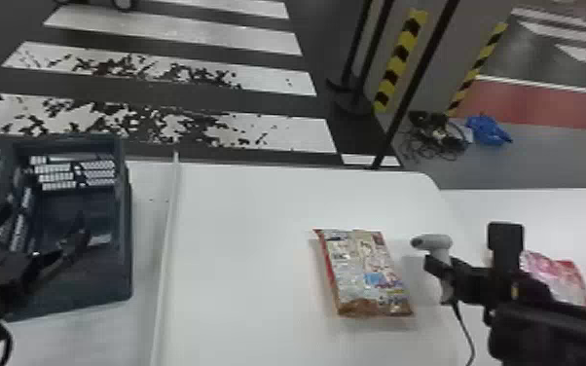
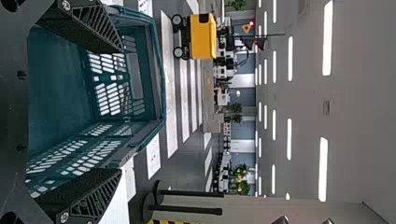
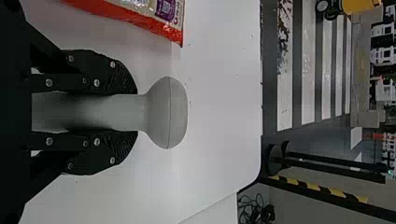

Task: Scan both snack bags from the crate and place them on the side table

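Snack bag with pale printed front and red edge (image 1: 367, 272) lies flat on the white table (image 1: 238, 263); a pink-and-red plastic snack bag (image 1: 557, 277) rests on the white side table (image 1: 540, 211), partly hidden behind the right arm. The right gripper (image 1: 445, 278) grips a light-grey plastic handheld scanner (image 1: 433, 242). The left gripper (image 1: 40, 228) has its fingers parted at the dark blue-green plastic crate (image 1: 82, 292).
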You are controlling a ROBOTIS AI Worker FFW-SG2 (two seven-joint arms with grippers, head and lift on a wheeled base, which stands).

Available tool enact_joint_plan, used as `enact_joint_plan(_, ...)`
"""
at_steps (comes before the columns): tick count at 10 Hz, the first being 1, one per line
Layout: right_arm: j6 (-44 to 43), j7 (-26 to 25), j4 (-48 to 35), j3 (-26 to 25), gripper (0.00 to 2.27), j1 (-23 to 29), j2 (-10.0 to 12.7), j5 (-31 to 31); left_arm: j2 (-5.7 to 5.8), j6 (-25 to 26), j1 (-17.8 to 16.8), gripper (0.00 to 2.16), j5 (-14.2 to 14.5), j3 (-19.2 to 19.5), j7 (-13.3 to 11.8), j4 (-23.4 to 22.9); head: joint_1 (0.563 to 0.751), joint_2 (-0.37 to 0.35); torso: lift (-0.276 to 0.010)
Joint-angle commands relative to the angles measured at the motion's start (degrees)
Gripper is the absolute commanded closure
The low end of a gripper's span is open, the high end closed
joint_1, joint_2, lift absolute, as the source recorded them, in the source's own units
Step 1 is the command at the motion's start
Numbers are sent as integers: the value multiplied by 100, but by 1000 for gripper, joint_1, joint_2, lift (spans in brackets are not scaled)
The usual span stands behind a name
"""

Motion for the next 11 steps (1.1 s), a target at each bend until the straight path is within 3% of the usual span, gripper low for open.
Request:
enact_joint_plan(1, -186, -47, 252, -65, 2128, -60, -58, 7, 1, 0, -3, 87, 0, -2, 0, 0, 695, -252, -98)
enact_joint_plan(7, -291, -161, 559, -100, 2115, -156, -181, -1, -8, 0, 6, 87, -9, -2, 0, 0, 695, -271, -98)
enact_joint_plan(8, -291, -267, 594, -100, 1845, -156, -181, -1, 1, 0, 6, 87, -9, -2, 0, 0, 695, -273, -98)
enact_joint_plan(10, -309, -276, 603, -91, 174, -148, -181, 7, 1, 0, 6, 87, -9, -2, 0, 0, 695, -278, -98)
enact_joint_plan(11, -309, -319, 603, -91, 107, -148, -181, -1, 1, 0, 6, 87, -9, -2, 0, 0, 695, -277, -98)
